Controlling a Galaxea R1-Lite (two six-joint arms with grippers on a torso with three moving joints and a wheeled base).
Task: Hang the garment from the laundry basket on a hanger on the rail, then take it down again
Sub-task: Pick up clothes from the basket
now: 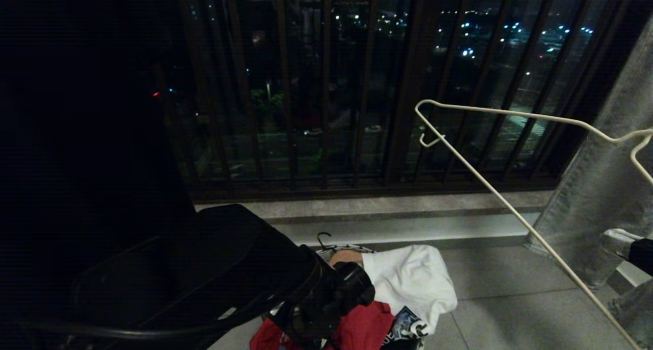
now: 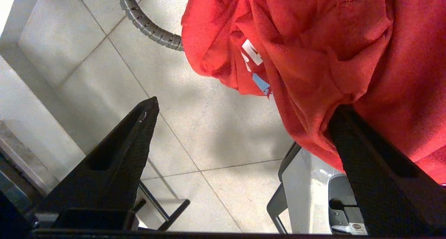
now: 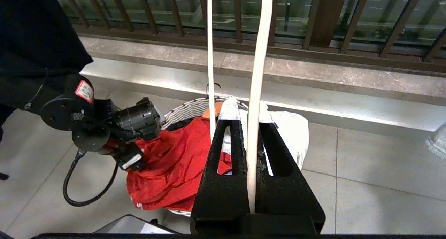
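While the garment waits in the basket, the scene reads as follows.

Garment: the red T-shirt (image 3: 174, 169) lies bunched on top of the laundry basket (image 3: 188, 108), spilling over its near rim; white lettering shows in a fold.
Basket neighbours: a white T-shirt (image 1: 413, 278) sits beside the red one, so the pick has to take red cloth only.
Left gripper: the left gripper (image 2: 240, 134) hangs just over the red cloth with its jaws spread wide, one finger at the fabric's edge and the other over bare floor tile; nothing is pinched yet. The wide spread seems meant to take in a thick fold.
Right gripper: the right gripper (image 3: 249, 127) is clamped on a wire of the hanger (image 1: 510, 161), holding it up and off to the right, well apart from the basket, probably so it is ready once the shirt is lifted.
Rail: not visible in any view.
Step in hand: likely grasping the shirt; hanging is not yet begun.
Risk: a shallow bite could slip off the loose cloth.
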